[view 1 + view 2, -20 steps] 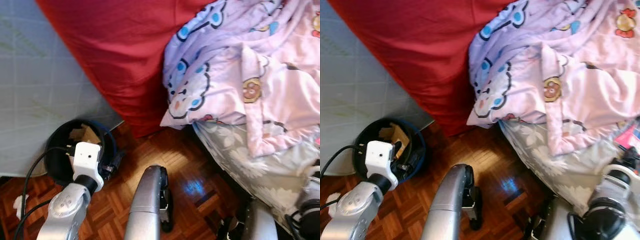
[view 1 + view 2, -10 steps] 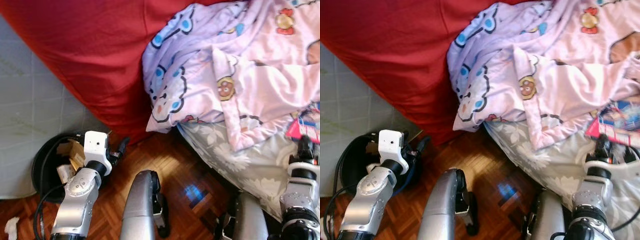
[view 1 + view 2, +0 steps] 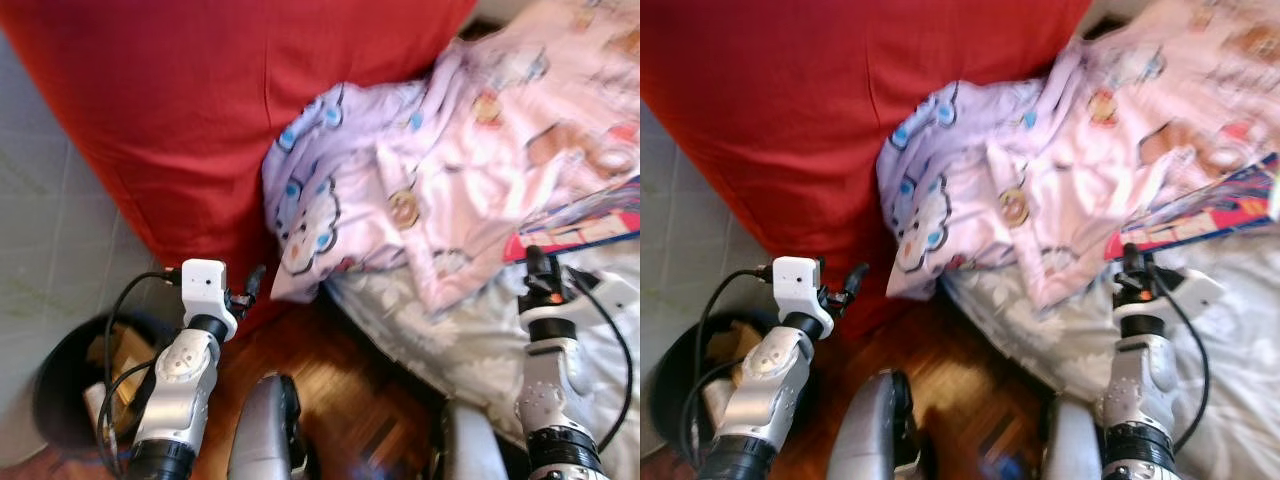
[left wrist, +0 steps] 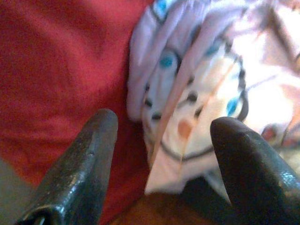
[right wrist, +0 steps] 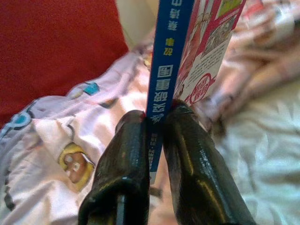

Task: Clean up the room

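The right gripper point(image 5: 153, 136) pinches a thin book point(image 5: 187, 51) by its spine edge — stiff, light, probably slippery, so hold deep. The left gripper point(image 4: 161, 140), fingers spread, faces the soft blanket point(image 3: 400, 190).

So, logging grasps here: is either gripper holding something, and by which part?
The right gripper pinches the book by its blue spine edge; the left gripper is open, holding nothing.
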`<state>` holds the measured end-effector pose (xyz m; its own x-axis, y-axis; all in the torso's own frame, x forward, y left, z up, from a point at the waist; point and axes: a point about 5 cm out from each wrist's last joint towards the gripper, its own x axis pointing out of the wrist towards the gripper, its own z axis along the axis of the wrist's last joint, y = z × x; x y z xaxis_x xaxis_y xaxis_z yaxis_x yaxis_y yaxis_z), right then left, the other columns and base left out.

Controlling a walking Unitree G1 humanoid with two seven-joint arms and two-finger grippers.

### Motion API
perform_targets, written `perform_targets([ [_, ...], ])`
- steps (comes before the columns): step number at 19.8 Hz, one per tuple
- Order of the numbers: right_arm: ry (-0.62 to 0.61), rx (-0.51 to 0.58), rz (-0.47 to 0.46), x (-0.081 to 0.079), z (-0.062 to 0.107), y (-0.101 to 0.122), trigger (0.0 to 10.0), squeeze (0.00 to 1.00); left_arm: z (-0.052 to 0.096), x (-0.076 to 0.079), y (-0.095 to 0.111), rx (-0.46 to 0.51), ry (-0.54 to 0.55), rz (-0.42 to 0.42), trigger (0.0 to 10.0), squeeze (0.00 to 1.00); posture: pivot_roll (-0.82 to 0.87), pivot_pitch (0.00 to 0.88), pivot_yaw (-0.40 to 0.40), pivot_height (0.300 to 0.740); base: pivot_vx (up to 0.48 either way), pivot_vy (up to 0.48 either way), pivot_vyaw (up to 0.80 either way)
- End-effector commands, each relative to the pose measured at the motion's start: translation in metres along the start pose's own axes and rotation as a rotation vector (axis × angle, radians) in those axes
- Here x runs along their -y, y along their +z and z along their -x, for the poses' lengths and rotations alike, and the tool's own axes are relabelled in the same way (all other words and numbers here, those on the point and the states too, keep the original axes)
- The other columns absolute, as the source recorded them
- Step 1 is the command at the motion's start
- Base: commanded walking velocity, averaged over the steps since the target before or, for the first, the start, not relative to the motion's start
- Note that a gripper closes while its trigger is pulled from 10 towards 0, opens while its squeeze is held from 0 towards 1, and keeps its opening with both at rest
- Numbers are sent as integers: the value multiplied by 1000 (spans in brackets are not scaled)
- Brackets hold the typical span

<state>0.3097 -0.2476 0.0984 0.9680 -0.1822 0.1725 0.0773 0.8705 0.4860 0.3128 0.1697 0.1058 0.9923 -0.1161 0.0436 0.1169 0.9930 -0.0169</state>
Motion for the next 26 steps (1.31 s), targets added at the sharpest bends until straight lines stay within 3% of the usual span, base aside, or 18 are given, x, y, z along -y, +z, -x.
perform_targets([
  [1,64,22,64,-16,-8,8,10000,0,-2,-8,0,11,41,-1,10000,0,49,32,55,629,0,0,0],
  [5,134,-2,122,-33,-20,5,10000,0,-16,-5,6,48,67,24,10000,0,44,0,30,677,0,0,0],
  [10,140,-43,128,-40,-22,-2,10000,0,-21,-11,6,70,92,24,10000,0,39,0,9,725,0,0,0],
  [16,152,-95,174,-42,-21,-11,10000,0,-13,-14,-7,55,107,18,10000,0,27,0,-4,740,0,0,0],
  [20,162,-106,148,-50,-24,-17,10000,0,-10,-13,-10,60,112,17,10000,0,33,0,-9,740,0,0,0],
  [22,197,-120,196,-56,-21,-23,10000,0,4,-32,-21,21,207,-16,10000,0,22,0,-3,740,0,0,0],
  [24,182,-146,234,-52,-18,-28,10000,0,16,-46,-25,13,256,-43,10000,0,26,0,-4,740,0,0,0],
  [26,175,-154,271,-48,-15,-30,10000,0,22,-52,-27,12,288,-60,10000,0,27,0,-8,740,0,0,0],
])
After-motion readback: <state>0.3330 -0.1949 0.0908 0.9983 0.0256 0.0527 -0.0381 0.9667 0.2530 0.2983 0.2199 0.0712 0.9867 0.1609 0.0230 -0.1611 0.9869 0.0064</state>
